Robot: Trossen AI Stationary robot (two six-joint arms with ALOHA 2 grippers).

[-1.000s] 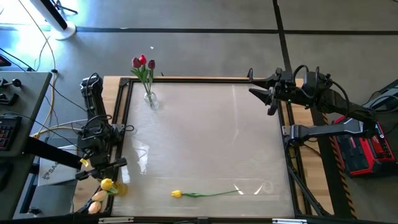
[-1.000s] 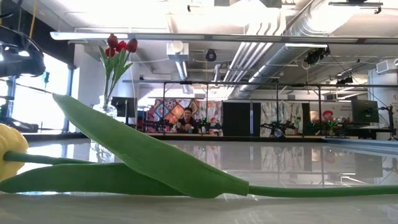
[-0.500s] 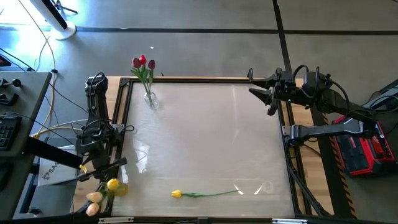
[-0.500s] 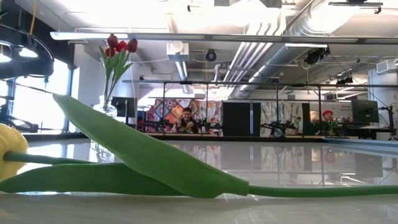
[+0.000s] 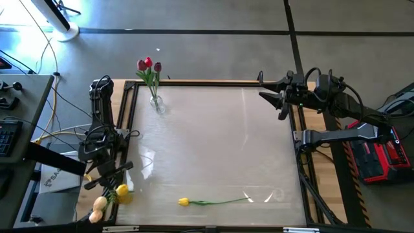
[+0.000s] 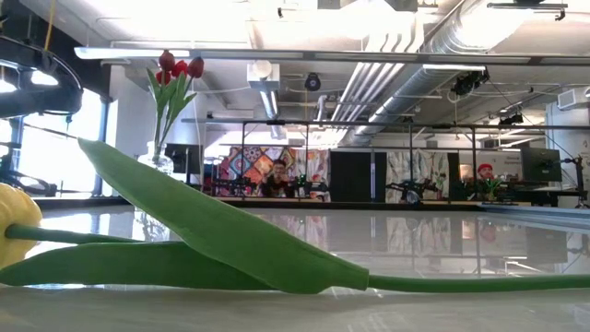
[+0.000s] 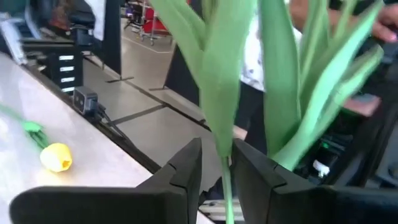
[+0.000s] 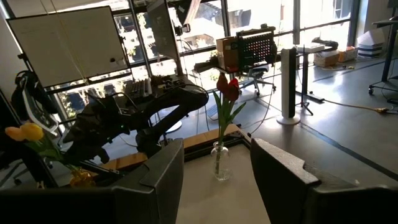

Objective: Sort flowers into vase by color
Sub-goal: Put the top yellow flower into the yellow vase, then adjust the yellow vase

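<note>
One yellow tulip [image 5: 184, 202] lies on its side on the table near the front edge, its stem pointing right; it also shows as a yellow tulip [image 6: 14, 217] and a yellow tulip [image 7: 56, 157]. A glass vase [image 5: 156, 103] at the far left holds red tulips [image 5: 147, 64]. At the near left corner stands a bunch of yellow and cream tulips [image 5: 107, 199]. My left gripper [image 7: 217, 180] is open, with one green stem [image 7: 225, 190] of that bunch standing between its fingers. My right gripper [image 5: 262, 87] is open and raised at the far right. My left gripper has a finger on either side of the upright green stem [image 7: 225, 190], coming at it about level. Free room shows between the stem and one finger [image 7: 186, 177]. Whether the other finger [image 7: 249, 180] touches the stem, I cannot tell.
A dark frame [image 5: 129, 129] borders the glossy table top. Cables and gear lie left of the table by the left arm's base [image 5: 97, 90]. The table's middle [image 5: 213, 142] has nothing on it. A person shows in the room far behind.
My left gripper has turned a little at the near left corner. The yellow head of the bunch beside it has shifted slightly toward the table's right. The right arm has kept still.
</note>
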